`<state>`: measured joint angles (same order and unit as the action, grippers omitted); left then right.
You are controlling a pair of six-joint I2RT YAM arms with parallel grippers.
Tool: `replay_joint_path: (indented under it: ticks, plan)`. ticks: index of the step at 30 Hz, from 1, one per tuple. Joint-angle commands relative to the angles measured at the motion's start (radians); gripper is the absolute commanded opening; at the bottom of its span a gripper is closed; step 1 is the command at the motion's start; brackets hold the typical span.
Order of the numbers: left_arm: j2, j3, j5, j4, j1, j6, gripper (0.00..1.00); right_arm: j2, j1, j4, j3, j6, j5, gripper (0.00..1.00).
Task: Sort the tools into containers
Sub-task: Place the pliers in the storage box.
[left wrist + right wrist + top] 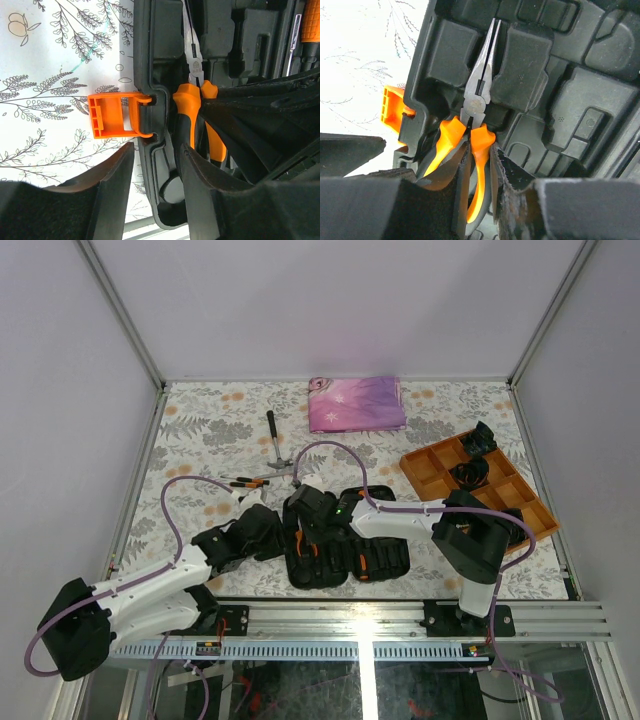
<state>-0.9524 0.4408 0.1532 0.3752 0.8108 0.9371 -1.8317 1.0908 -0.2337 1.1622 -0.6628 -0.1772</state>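
Note:
The black tool case lies open near the front edge, its orange latch sticking out to the left. Needle-nose pliers with orange handles lie in a moulded slot. My right gripper is shut on one pliers handle; it also shows in the top view. My left gripper straddles the case's left wall, with a thin gap at its left finger; it shows in the top view too. A hammer and other orange-and-black tools lie on the table behind the case.
An orange divided tray holding black coiled bundles stands at the right. A folded pink-purple cloth lies at the back. Purple cables loop over both arms. A screwdriver sits in the case. The table has a floral cover.

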Motion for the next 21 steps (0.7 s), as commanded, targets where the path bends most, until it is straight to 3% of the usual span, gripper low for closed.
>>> replay_joint_path:
  ticks: [1,21]
  plan:
    - [0.01,-0.018,-0.003,-0.04,0.002,-0.003,0.4,0.058,-0.001,0.065,0.05,0.002,-0.068,0.15]
    - [-0.005,-0.031,-0.011,-0.062,0.002,0.003,0.3,0.164,-0.002,0.05,0.006,-0.004,-0.109,0.02]
